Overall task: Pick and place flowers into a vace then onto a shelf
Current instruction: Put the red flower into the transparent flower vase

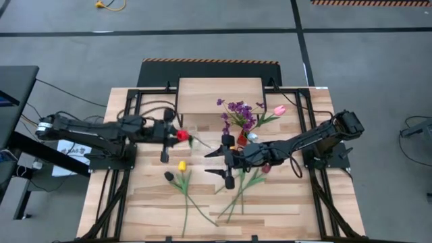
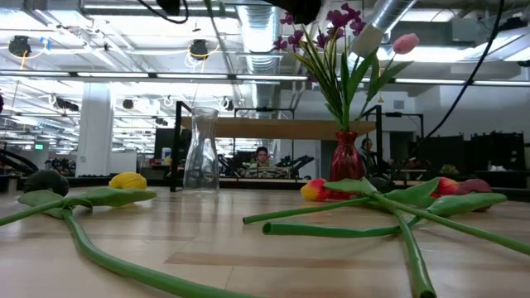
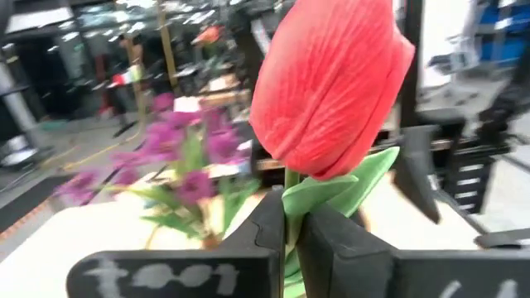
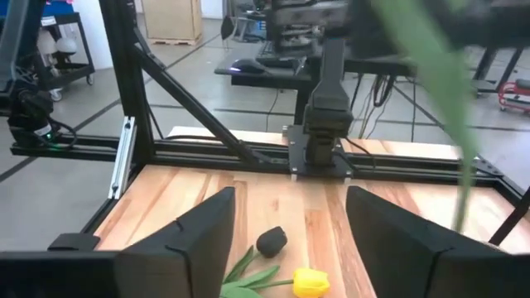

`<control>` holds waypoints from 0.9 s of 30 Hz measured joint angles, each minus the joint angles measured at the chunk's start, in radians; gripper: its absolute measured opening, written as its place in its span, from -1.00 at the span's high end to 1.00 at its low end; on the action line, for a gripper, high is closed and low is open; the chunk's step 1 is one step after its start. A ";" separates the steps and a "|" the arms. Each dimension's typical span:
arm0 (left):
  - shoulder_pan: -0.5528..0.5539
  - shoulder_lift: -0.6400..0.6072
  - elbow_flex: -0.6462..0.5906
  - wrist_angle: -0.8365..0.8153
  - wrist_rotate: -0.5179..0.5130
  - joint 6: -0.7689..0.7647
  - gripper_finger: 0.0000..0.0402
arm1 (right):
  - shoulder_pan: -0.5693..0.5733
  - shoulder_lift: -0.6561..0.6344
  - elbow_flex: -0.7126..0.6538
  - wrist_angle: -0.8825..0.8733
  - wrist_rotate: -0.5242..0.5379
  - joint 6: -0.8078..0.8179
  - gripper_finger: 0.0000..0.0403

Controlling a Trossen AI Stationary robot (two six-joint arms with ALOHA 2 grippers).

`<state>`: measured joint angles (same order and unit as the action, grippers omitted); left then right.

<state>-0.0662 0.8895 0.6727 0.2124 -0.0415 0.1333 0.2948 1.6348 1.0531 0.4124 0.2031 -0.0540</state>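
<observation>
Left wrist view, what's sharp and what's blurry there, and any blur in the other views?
Left wrist view: the red tulip between the fingers is sharp, the purple sprig behind is smeared. Right wrist view: a green leaf close up is blurred. Low view: ceiling lights glare.

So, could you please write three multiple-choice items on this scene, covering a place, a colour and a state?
1. Where does the purple sprig stand?
A. in the red vase
B. flat on the table
C. in the clear vase

2. What colour is the tulip in the left tool?
A. yellow
B. red
C. white

3. How is the right tool?
A. shut on a stem
B. open, empty
C. shut, empty

Answers: 1 A, the low view shows the sprig rising from the red vase; 2 B, the left wrist view shows a red head; 3 B, the fingers stand apart with nothing between.
</observation>
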 joint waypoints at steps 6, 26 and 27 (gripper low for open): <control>0.071 -0.042 0.133 -0.233 -0.029 -0.005 1.00 | 0.015 0.000 0.000 -0.001 0.000 -0.006 -0.21; 0.183 -0.040 0.371 -0.539 -0.090 -0.041 1.00 | 0.033 0.006 -0.001 -0.036 0.003 -0.001 -0.21; 0.193 -0.039 0.371 -0.545 -0.090 -0.042 1.00 | 0.033 0.006 -0.001 -0.035 0.004 0.001 -0.21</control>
<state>0.1264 0.8501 1.0439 -0.3327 -0.1318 0.0915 0.3279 1.6413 1.0519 0.3771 0.2068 -0.0532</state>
